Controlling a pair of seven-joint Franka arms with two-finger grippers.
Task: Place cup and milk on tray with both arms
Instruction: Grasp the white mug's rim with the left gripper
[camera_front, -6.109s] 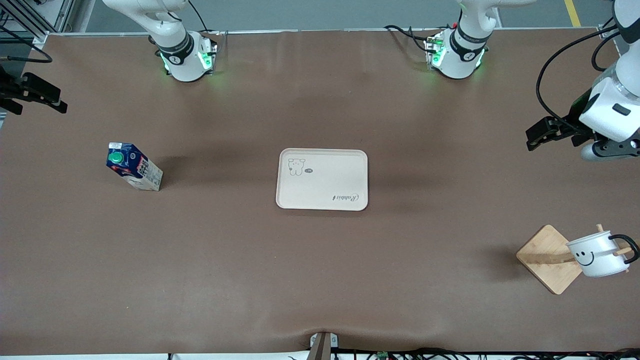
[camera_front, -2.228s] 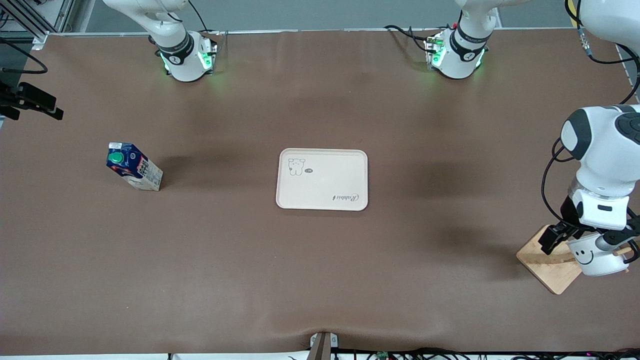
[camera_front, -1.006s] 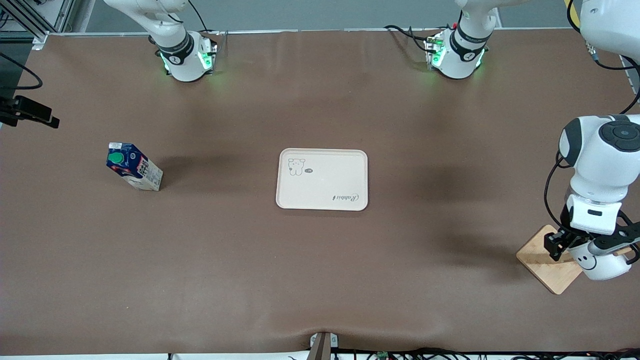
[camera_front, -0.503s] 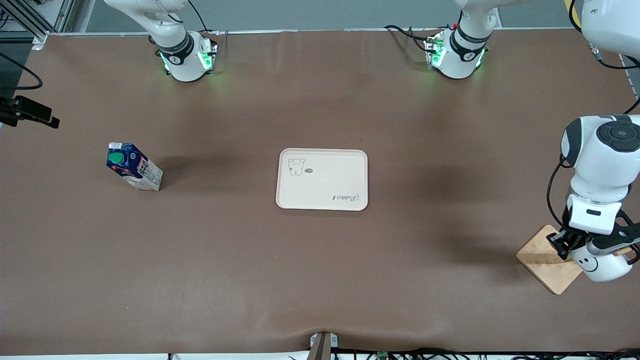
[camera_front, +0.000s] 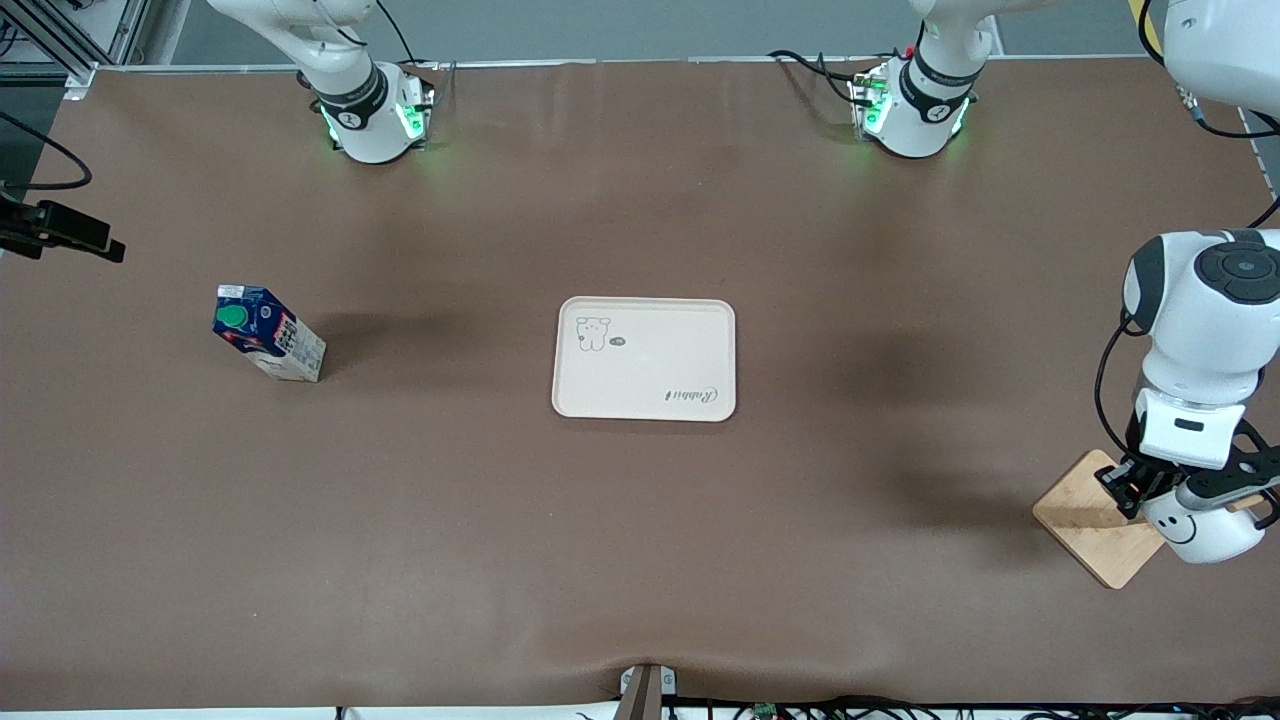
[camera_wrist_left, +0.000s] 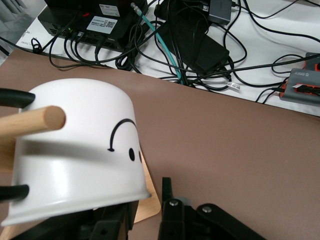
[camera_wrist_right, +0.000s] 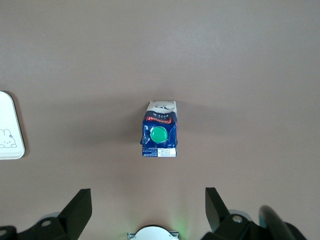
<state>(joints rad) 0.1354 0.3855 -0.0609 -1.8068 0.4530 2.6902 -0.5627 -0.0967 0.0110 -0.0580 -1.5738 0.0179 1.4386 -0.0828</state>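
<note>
The white smiley cup (camera_front: 1205, 528) hangs tilted on a wooden peg (camera_wrist_left: 35, 121) at the left arm's end of the table, near the front camera. My left gripper (camera_front: 1142, 486) is closing on its rim, one finger inside the mouth and the other finger (camera_wrist_left: 167, 197) outside the wall; the cup (camera_wrist_left: 75, 150) fills the left wrist view. The blue milk (camera_front: 268, 345) carton stands toward the right arm's end. My right gripper (camera_wrist_right: 147, 212) hangs open above it, the milk (camera_wrist_right: 159, 130) showing between its fingers. The cream tray (camera_front: 645, 390) lies mid-table with nothing on it.
The peg belongs to a wooden stand with a square base (camera_front: 1085, 515) close to the table's corner. Off the table edge by the cup lie cables and black boxes (camera_wrist_left: 200, 40). The right gripper (camera_front: 70, 232) shows at the front view's border. A tray corner (camera_wrist_right: 10, 125) shows in the right wrist view.
My left gripper's fingers have closed in on the cup's rim over the last second, after the hand came down a good way. The right gripper has drifted a little. Milk and tray have not moved.
</note>
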